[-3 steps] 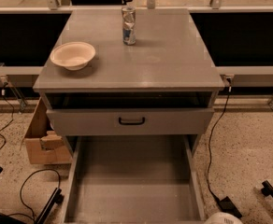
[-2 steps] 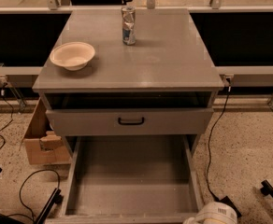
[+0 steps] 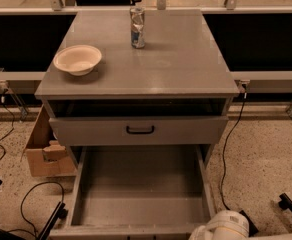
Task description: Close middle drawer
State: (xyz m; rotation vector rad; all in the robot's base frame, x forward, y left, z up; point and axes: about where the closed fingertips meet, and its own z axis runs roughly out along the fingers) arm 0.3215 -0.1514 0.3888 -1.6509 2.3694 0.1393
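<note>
The middle drawer (image 3: 141, 184) is pulled far out below the upper drawer, its deep grey tray empty and open to view. Its front rim (image 3: 126, 230) lies at the bottom edge of the camera view, and its handle is cut off. The upper drawer (image 3: 140, 130), with a black handle, stands slightly out. A white arm segment (image 3: 226, 226) pokes in at the bottom right, beside the drawer's front right corner. My gripper is out of view below the frame.
On the cabinet top (image 3: 176, 69) stand a cream bowl (image 3: 77, 59) at the left and a can (image 3: 137, 27) at the back. A cardboard box (image 3: 46, 151) and cables (image 3: 31, 199) lie on the floor to the left. A cable (image 3: 228, 149) hangs on the right.
The white arm segment has risen further into view at the bottom right and shifted left toward the drawer's front corner. The middle drawer has slid in a little.
</note>
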